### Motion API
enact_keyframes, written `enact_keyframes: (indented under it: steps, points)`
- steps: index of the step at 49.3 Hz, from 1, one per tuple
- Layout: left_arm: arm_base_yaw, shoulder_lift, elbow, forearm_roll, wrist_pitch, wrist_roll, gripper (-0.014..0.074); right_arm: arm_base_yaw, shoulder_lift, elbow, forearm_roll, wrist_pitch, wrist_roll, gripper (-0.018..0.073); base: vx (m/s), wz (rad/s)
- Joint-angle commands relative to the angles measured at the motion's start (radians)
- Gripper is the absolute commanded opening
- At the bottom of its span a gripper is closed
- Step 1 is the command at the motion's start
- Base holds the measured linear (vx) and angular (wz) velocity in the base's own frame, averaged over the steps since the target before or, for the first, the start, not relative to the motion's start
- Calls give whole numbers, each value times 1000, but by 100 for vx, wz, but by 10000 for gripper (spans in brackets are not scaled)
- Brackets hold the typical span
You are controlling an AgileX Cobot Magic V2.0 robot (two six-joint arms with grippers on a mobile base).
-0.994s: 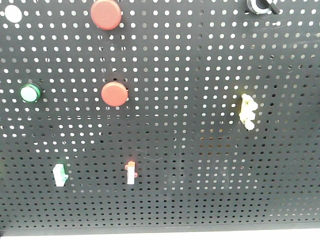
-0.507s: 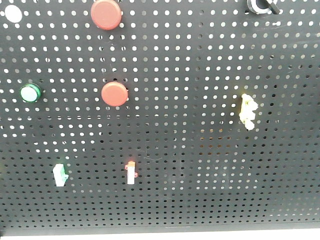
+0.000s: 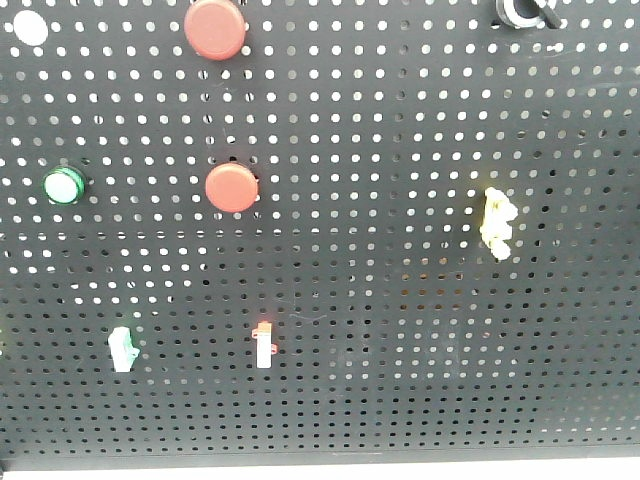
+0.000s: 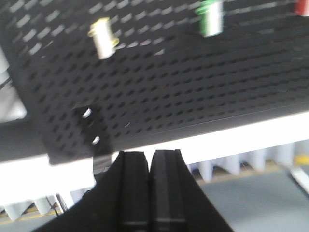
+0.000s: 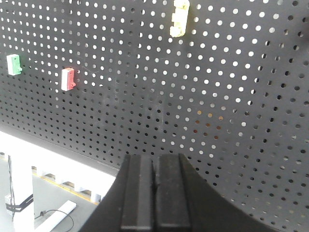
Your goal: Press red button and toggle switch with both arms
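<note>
On the black pegboard (image 3: 400,330), two round red buttons show in the front view, one at the top (image 3: 215,28) and one lower (image 3: 231,187). Three small toggle switches stick out: yellow (image 3: 496,223), red-and-white (image 3: 263,345) and green (image 3: 122,349). Neither gripper appears in the front view. My left gripper (image 4: 150,157) is shut and empty, below the board's lower edge, with a pale switch (image 4: 103,37) and the green switch (image 4: 210,18) above it. My right gripper (image 5: 155,162) is shut and empty, well back from the board, below the yellow switch (image 5: 179,18) and right of the red-and-white switch (image 5: 67,79).
A green round button (image 3: 63,186) sits at the left, a black knob (image 3: 525,12) at the top right and a white disc (image 3: 30,27) at the top left. A white frame bar (image 4: 241,140) runs under the board; grey floor lies below it.
In the front view the board's fittings have shifted a few pixels to the right; nothing on the board has changed state.
</note>
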Motion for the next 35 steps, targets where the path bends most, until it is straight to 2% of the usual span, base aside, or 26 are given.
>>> enact_keyframes:
  steps: [1,9,15,22,35]
  points:
    - [2,-28,60,48,-155,-91,1,-6,16,-26,5,-80,3,-3,0,0]
    - [-9,-28,178,77,-267,-195,1,-6,17,-26,5,-80,3,-3,0,0]
    - [-27,-28,171,121,-259,-196,1,-6,16,-26,5,-79,3,-3,0,0]
    - [-57,-28,171,119,-263,-196,1,-6,16,-26,5,-81,3,-3,0,0]
    - [-59,-27,171,119,-263,-196,1,-6,16,-26,5,-81,3,-3,0,0]
